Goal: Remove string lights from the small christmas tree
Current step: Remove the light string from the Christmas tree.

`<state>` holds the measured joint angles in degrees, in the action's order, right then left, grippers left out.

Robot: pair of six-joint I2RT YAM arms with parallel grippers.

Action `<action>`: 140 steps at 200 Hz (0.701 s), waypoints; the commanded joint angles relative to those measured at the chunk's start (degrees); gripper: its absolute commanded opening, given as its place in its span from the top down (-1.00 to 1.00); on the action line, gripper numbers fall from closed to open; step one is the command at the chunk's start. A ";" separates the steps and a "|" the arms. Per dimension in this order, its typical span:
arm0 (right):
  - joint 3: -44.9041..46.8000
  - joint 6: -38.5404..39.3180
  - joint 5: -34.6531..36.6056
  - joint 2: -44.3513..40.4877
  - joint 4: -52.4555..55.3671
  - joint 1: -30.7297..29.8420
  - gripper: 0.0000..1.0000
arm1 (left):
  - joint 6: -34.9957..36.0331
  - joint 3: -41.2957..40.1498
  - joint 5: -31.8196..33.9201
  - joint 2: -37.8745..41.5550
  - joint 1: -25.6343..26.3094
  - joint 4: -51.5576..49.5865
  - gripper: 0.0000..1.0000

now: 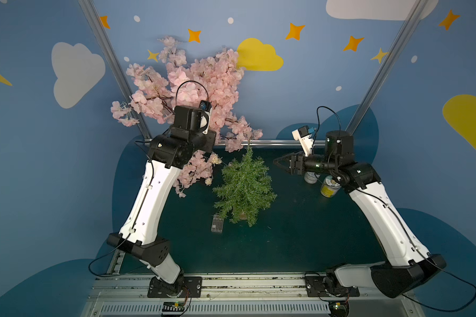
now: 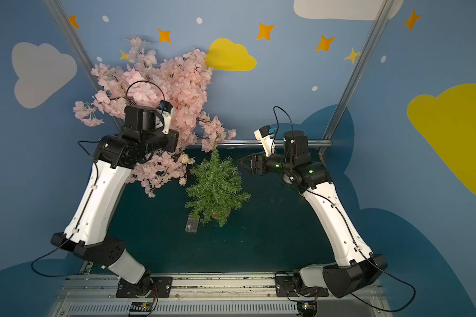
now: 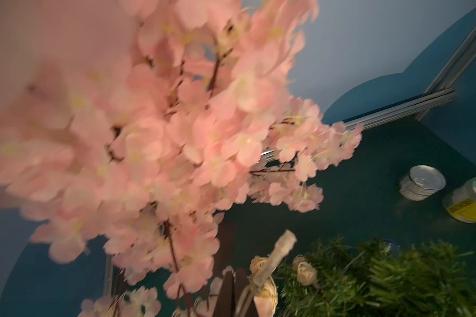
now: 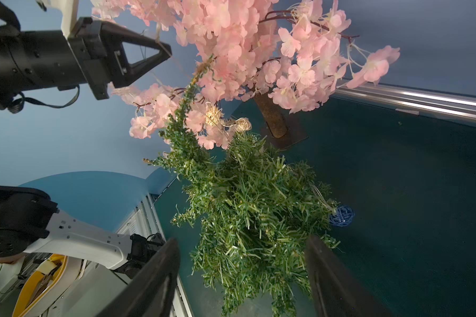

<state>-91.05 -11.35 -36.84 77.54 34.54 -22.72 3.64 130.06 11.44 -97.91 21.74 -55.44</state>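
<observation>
L gripper (image 4: 167, 52) high beside blossom tree (image 1: 193, 82), jaws pressed together, pinching thin wire of string lights (image 2: 186, 159); cream balls (image 4: 213, 115) among lowest blossoms, at 10 o'clock of small christmas tree (image 1: 245, 189); battery box (image 1: 217, 223) on mat (image 1: 300, 233), just beside tree at its 7 o'clock; blue ball (image 4: 341, 216) at tree's edge; R gripper (image 1: 276, 162) spread wide, empty; tree near, at its 8 o'clock, not touching.
</observation>
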 commanded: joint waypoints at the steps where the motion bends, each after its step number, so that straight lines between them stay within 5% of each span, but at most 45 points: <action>1: 0.17 1.97 1.03 -1.31 1.75 -0.18 -0.46 | 1.22 10.12 -5.05 -8.53 2.06 3.96 0.93; 40: 1.40 3.70 1.37 -2.21 2.82 1.81 -0.49 | 0.96 38.37 -7.57 -27.59 2.02 6.17 0.94; 83: 3.54 3.88 -1.11 -1.83 1.29 5.28 -0.51 | 2.37 24.91 -2.01 -25.54 1.08 30.16 0.94; 113: 3.67 4.72 -1.98 0.07 1.19 6.31 -0.51 | 5.34 29.35 4.73 -27.72 -0.03 28.94 0.94; 140: 4.51 4.43 -2.64 1.15 -0.11 6.82 -0.51 | 17.34 26.07 20.42 -25.01 1.44 27.75 0.94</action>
<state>-87.53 -7.60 -37.80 77.73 36.18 -16.45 9.85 157.36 16.80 -126.41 22.22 -30.70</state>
